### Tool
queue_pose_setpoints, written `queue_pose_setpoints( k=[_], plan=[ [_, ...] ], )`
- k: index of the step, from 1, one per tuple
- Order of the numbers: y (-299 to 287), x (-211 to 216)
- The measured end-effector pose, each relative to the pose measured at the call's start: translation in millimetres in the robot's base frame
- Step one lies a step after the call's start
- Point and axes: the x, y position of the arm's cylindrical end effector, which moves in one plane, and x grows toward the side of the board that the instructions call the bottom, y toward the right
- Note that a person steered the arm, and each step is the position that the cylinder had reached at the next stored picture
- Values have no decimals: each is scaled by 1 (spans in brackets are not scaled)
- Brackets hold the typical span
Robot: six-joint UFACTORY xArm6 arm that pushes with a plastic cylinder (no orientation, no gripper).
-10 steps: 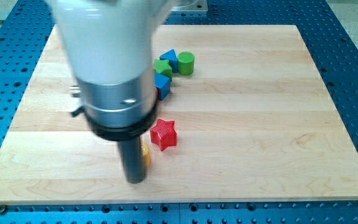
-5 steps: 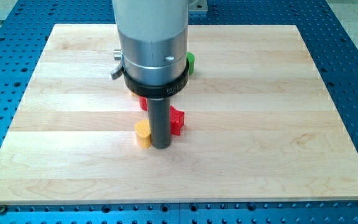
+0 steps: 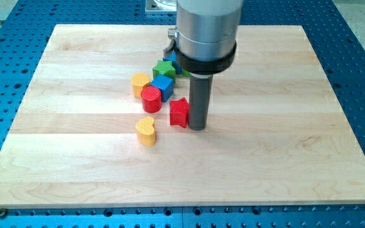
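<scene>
My tip rests on the wooden board, touching the right side of a red star block. A yellow heart block lies lower left of the star, apart from it. Above and left sit a red cylinder, a blue cube, a yellow block and a green block, packed close together. Another blue block peeks out behind the arm, mostly hidden.
The wooden board lies on a blue perforated table. The arm's wide grey body covers the top middle of the board and whatever lies behind it.
The arm has swept from the view's lower left to the right and up. My tip passed from the yellow heart to the red star's right side. The block cluster is now uncovered.
</scene>
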Motion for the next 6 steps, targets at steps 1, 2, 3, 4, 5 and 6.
queue_pose_setpoints(
  k=[1,2,3,4,5,6],
  plan=[
    [10,38],
    [-26,44],
    [-36,27],
    [-37,13],
    [-37,7],
    [-37,3]
  ],
)
